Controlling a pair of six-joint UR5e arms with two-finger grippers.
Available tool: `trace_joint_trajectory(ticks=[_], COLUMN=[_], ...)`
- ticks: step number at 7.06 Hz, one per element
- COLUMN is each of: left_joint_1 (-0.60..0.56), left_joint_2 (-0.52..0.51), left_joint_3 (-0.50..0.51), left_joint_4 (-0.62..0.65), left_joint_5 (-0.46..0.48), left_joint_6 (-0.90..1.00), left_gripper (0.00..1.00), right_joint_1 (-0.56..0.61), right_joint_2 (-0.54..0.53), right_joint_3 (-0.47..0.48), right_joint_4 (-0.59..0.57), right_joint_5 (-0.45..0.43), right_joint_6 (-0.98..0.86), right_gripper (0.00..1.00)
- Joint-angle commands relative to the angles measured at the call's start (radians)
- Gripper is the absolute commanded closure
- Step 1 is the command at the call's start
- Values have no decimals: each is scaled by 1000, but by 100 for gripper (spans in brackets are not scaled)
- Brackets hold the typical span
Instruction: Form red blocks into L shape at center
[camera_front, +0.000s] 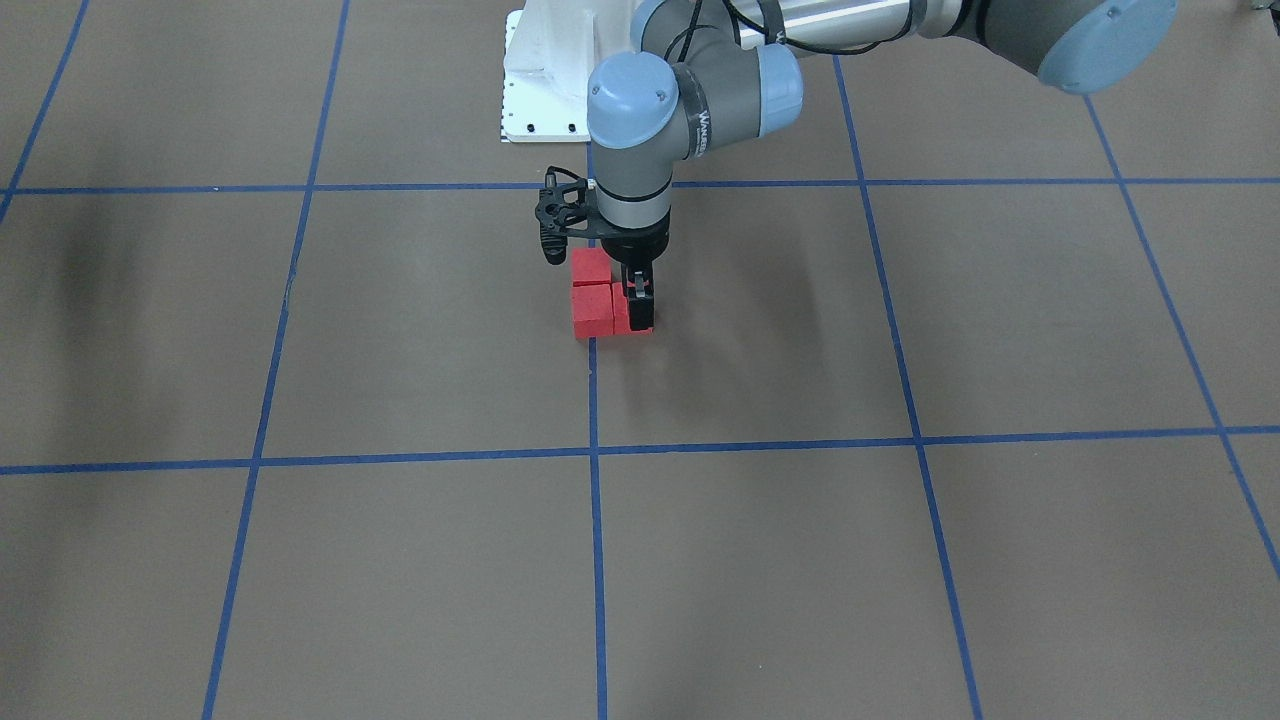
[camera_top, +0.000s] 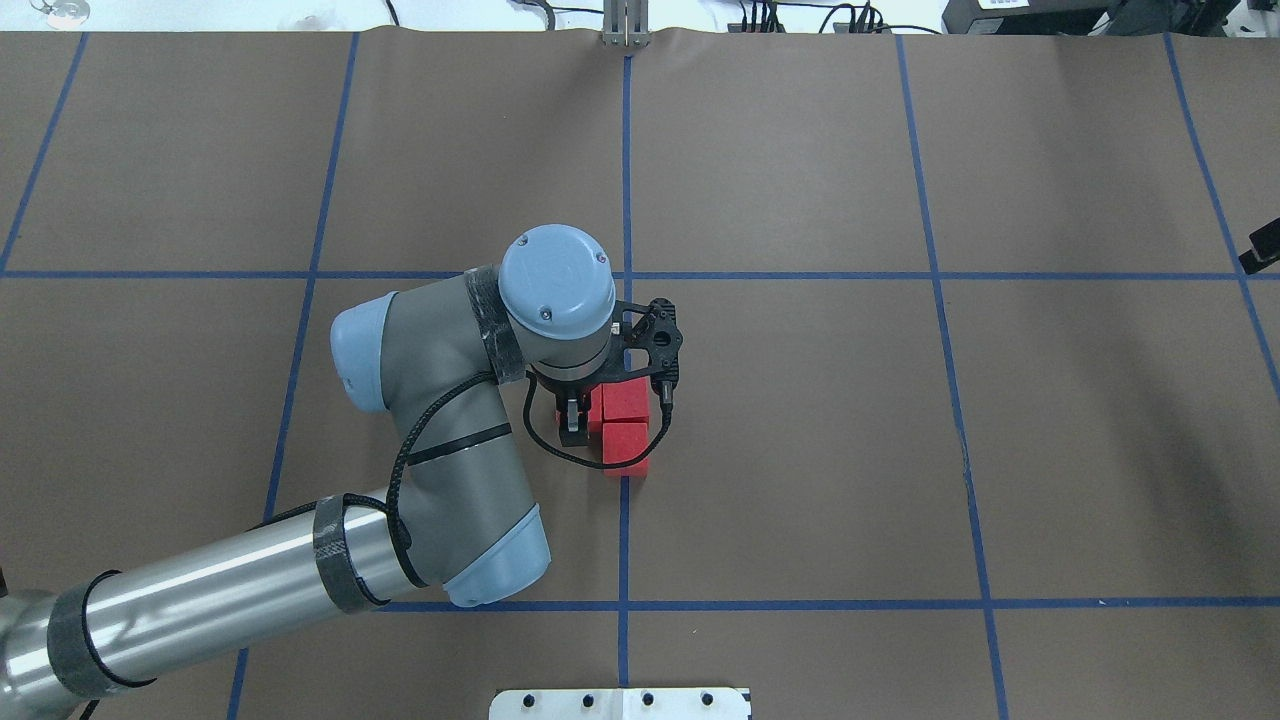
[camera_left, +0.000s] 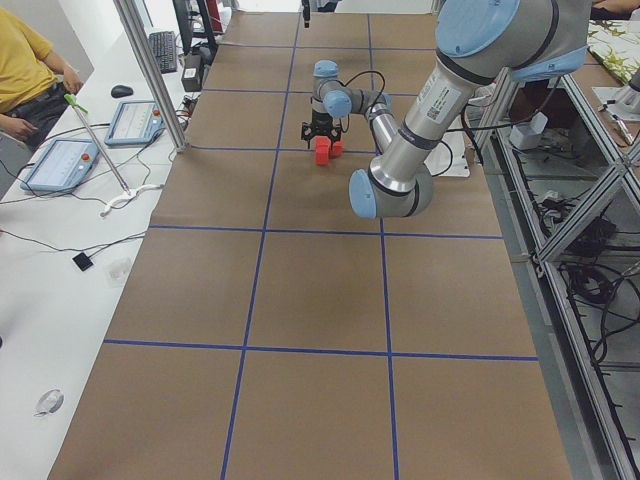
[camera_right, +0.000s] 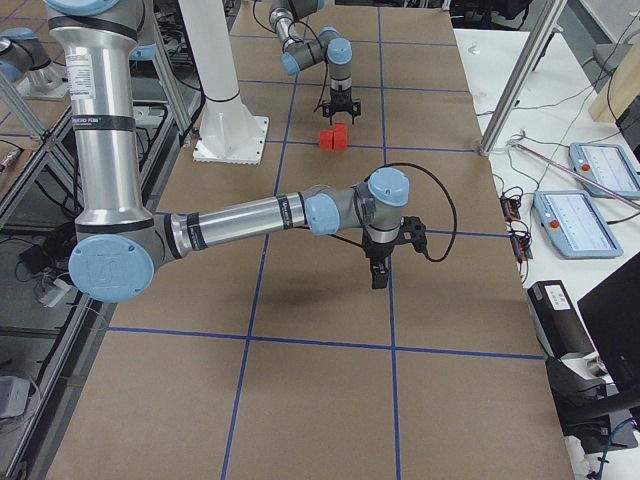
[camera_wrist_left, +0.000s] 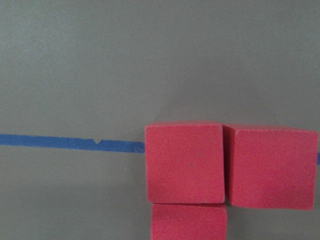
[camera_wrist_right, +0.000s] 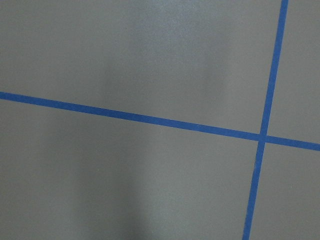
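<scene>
Three red blocks lie together in an L on the centre grid line: two in a row (camera_front: 591, 268) (camera_front: 592, 311) and a third (camera_front: 618, 316) beside one end. In the overhead view the row shows as two cubes (camera_top: 625, 400) (camera_top: 626, 446). My left gripper (camera_front: 637, 303) points straight down, its fingers opening at the third block as it rests on the table. The left wrist view shows all three blocks (camera_wrist_left: 184, 162) touching. My right gripper (camera_right: 379, 276) hangs low over a grid crossing far to the right; it is open.
The brown table (camera_top: 800, 450) carries blue tape grid lines. The white robot base plate (camera_front: 540, 90) sits at the table's robot side. Operators' tablets (camera_right: 580, 220) and a person (camera_left: 25, 70) are beyond the far edge.
</scene>
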Motion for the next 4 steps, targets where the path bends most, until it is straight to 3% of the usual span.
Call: trace_joint_trajectory(ticks=[1,3,4], left_joint_1=[-30,-157,-275], left_joint_2=[39,154,245], left_joint_3=[-97,-163,-188], left_joint_4=[81,119,117], left_joint_5=[0,-14,-72], left_joint_6=[-3,-18,-18], left_gripper=[1,1,0], right_joint_1=[1,0,0], right_joint_2=[-1,-1,-3], right_joint_3=[0,-5,-9], right_joint_4=[0,0,0], right_joint_5=[0,0,0], right_joint_6=[0,0,0], right_gripper=[1,0,1])
